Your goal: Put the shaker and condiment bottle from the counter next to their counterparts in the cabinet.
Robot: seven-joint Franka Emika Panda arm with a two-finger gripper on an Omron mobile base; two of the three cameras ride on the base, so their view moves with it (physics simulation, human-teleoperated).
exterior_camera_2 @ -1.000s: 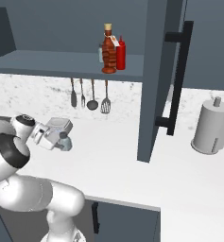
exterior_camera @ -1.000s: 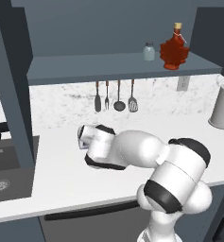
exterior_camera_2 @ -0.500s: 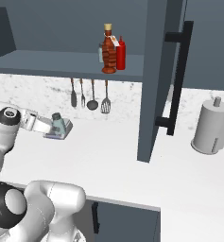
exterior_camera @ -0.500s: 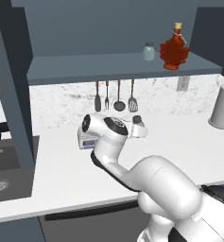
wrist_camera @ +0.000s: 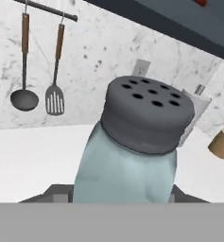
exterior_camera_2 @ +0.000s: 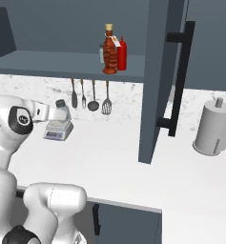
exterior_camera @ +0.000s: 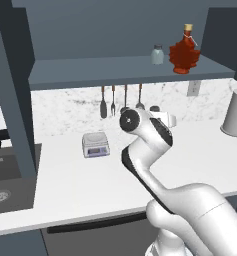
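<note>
my gripper (exterior_camera_2: 62, 112) is clamped on the small pale bluish-grey shaker with the grey holed metal cap (wrist_camera: 132, 146), lifted above the white counter (exterior_camera_2: 109, 147) near its back edge, beside the small grey kitchen scale (exterior_camera_2: 57, 129) there.

No words, numbers or brands can be read. The white tag (exterior_camera_2: 117, 42) on the maple-leaf bottle (exterior_camera_2: 109, 55) is too small to make out.
</note>
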